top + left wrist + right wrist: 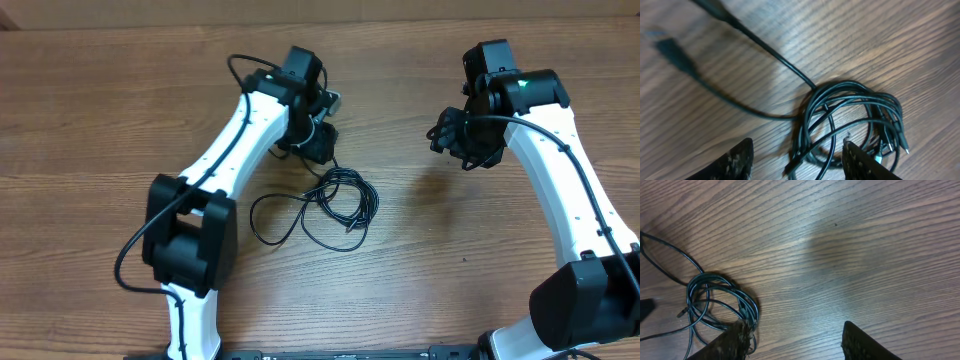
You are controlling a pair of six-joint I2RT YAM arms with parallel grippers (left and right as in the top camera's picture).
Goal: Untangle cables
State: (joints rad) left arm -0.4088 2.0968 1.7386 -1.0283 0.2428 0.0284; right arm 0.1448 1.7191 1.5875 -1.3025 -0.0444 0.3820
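Overhead | cables (335,200) | thin black cords, coiled loops, tangled | wooden table (100,100)

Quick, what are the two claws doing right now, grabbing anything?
Left gripper: open, holding nothing; the cables lie loose on the table.
Right gripper: open, empty.

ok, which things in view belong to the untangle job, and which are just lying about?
Job: black cables, in a loose tangled bundle; left claw, open; right claw, open.
Not the job: wooden table underneath.
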